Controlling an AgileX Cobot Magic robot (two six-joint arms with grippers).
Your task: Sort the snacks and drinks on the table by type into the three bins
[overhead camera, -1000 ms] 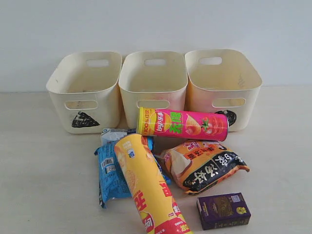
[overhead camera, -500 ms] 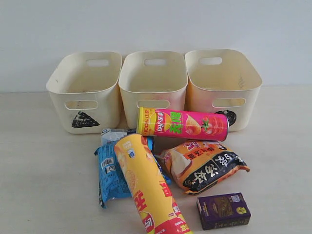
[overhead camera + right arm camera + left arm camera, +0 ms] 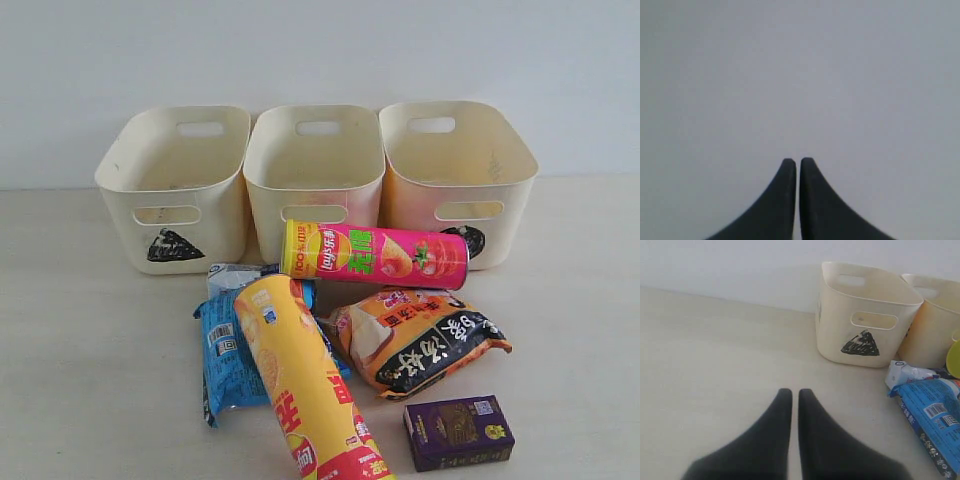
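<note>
Three cream bins stand in a row at the back of the table [image 3: 80, 380]: the left bin [image 3: 178, 185] with a triangle, the middle bin [image 3: 315, 175], and the right bin [image 3: 455, 175]. In front lie a pink chip tube [image 3: 375, 255], a yellow chip tube [image 3: 305, 385], a blue bag [image 3: 225, 350], an orange-black bag [image 3: 420, 338], a purple box [image 3: 458, 432] and a white-and-blue carton [image 3: 228, 276]. Neither arm shows in the exterior view. My left gripper [image 3: 795, 392] is shut and empty over bare table, apart from the triangle bin [image 3: 862, 315] and blue bag [image 3: 932, 412]. My right gripper [image 3: 798, 161] is shut, facing a blank grey surface.
A plain pale wall rises behind the bins. The yellow tube lies across the blue bag, and the pink tube rests against the fronts of the middle and right bins. The purple box sits near the front edge of the exterior view.
</note>
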